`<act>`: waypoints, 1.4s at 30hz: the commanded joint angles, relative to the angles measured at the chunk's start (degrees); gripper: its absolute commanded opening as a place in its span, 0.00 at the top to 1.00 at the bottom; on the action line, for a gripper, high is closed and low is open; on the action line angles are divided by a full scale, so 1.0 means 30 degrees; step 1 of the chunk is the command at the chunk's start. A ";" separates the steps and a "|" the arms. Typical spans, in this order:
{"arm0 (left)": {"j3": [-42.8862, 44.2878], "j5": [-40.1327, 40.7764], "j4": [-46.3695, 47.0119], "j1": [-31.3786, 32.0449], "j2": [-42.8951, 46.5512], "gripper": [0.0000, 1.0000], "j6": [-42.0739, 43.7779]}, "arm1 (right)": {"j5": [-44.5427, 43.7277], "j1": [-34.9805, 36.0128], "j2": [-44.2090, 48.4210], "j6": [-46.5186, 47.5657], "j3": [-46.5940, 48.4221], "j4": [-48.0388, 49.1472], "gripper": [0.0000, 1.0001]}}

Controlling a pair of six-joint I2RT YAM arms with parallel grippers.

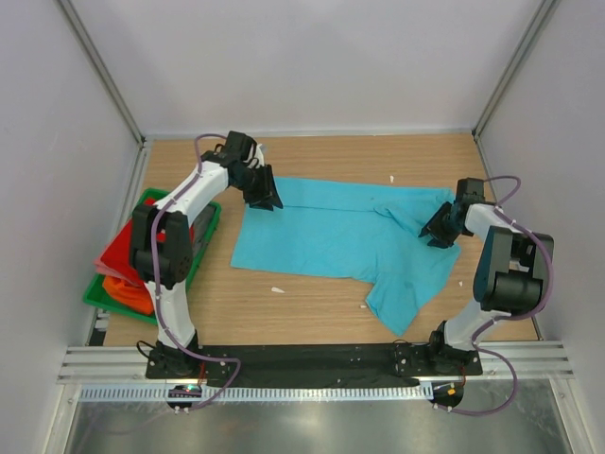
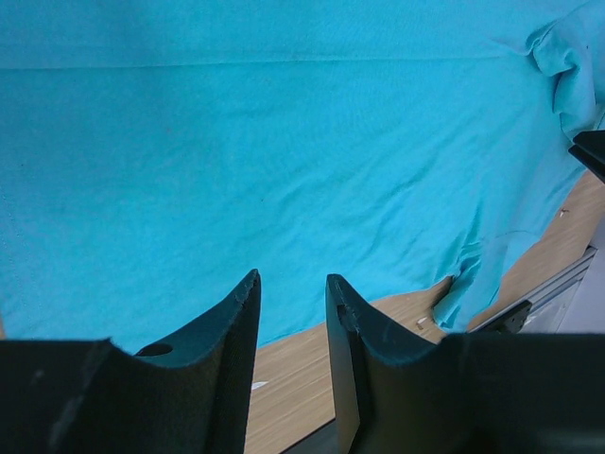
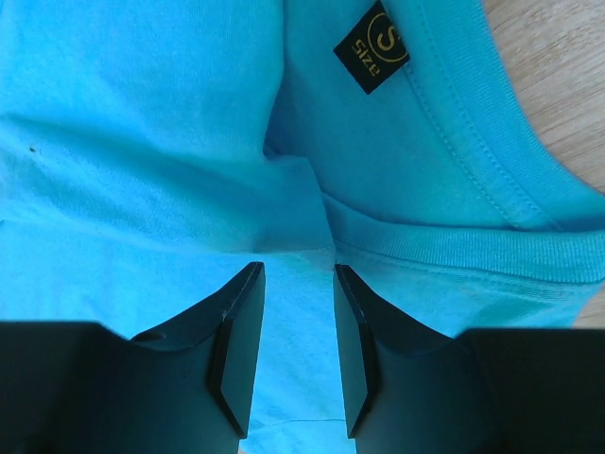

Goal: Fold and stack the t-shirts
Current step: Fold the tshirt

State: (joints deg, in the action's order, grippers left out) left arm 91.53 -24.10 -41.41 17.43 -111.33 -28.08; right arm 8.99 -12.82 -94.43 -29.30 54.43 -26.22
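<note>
inside a white-walled booth (image 1: pixel 312 57), on a pale wooden table (image 1: pixel 312 307), a turquoise t-shirt (image 1: pixel 331 236) lies spread flat across the middle, hem toward the left arm, collar toward the right, one sleeve (image 1: pixel 405 295) trailing toward the near edge. the left gripper (image 1: pixel 265 194) hangs over the shirt's far left corner, its jaws partly parted with a clear gap and nothing seen pinched between them; its wrist view shows only cloth and bare wood beyond the gap. the right gripper (image 1: pixel 438 230) hovers low at the neck end, jaws likewise partly parted above the cloth just beside the ribbed collar (image 3: pixel 492 161) and its dark size label (image 3: pixel 371 47), with no fabric visibly gathered in them. a red t-shirt (image 1: pixel 118 248) and an orange t-shirt (image 1: pixel 132 293) sit heaped in a green tray (image 1: pixel 149 197) at the table's left side. the cloth looks light, thin and limp: it is likely to sag, drag and wrinkle rather than hold a shape, and a single layer may slip from a shallow pinch. the sturdier holds appear to be the stitched hem corners on the left and the shoulder seams or collar rib on the right, taken at matching points so the fold lifts evenly.
</note>
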 commanded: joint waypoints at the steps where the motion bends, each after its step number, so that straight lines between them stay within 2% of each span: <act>1: 0.0136 -0.0697 0.0414 -0.0068 0.0196 0.65 0.0218 | 0.0108 -0.0209 0.0043 -0.0253 0.0107 0.0596 0.59; 8: 0.0194 -0.0785 0.0326 -0.0097 0.0078 0.65 0.0306 | -0.0272 -0.0385 0.0102 -0.0020 0.0136 0.0595 0.59; 12: 0.0282 -0.0786 0.0297 -0.0097 0.0049 0.65 0.0364 | -0.0011 -0.0443 0.0072 0.0040 0.0195 0.0945 0.64; 15: 0.0224 -0.0815 0.0297 -0.0097 -0.0009 0.65 0.0452 | 0.0340 -0.0444 -0.0366 -0.0427 0.0429 0.1180 0.73; 16: 0.0224 -0.0873 0.0297 -0.0068 -0.0039 0.65 0.0452 | 0.0400 -0.0444 -0.0513 -0.0545 0.0661 0.1297 0.81; 19: 0.0136 -0.0903 0.0297 -0.0068 -0.0039 0.65 0.0481 | 0.0839 -0.0473 -0.0661 -0.1276 0.1275 0.1269 0.98; 21: 0.0078 -0.0845 0.0297 -0.0068 0.0048 0.65 0.0511 | 0.1073 -0.0589 -0.0632 -0.2007 0.1658 0.1093 0.99; 25: 0.0019 -0.0874 0.0326 -0.0068 0.0107 0.65 0.0540 | 0.2212 -0.1029 -0.0953 -0.6155 0.2711 0.1062 0.99; 31: -0.0332 -0.0962 0.0443 -0.0097 0.0224 0.65 0.0569 | 0.3327 -0.1468 -0.3352 -1.1875 0.4876 0.3431 0.99; 32: -0.0420 -0.0962 0.0443 -0.0068 0.0225 0.65 0.0598 | 0.3794 -0.1498 -0.4110 -1.3798 0.5143 0.4045 0.99; 39: -0.1357 -0.1020 0.0824 -0.0068 0.0635 0.65 0.0628 | 0.3831 -0.1732 -0.7017 -1.7740 0.7752 0.7299 0.98; 40: -0.1561 -0.1078 0.0853 -0.0068 0.0751 0.65 0.0628 | 0.3857 -0.1791 -0.7308 -1.7627 0.8073 0.7913 0.94; 41: -0.1650 -0.1079 0.0882 -0.0097 0.0781 0.65 0.0628 | 0.4089 -0.1878 -0.7456 -1.7336 0.8337 0.8006 0.79; 42: -0.1680 -0.1079 0.0883 -0.0097 0.0839 0.65 0.0628 | 0.4324 -0.1995 -0.7574 -1.6724 0.8716 0.7717 0.72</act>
State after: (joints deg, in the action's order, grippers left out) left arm 86.98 -25.71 -40.34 17.43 -111.37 -26.98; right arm 19.88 -17.76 -117.21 -76.95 76.16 -8.29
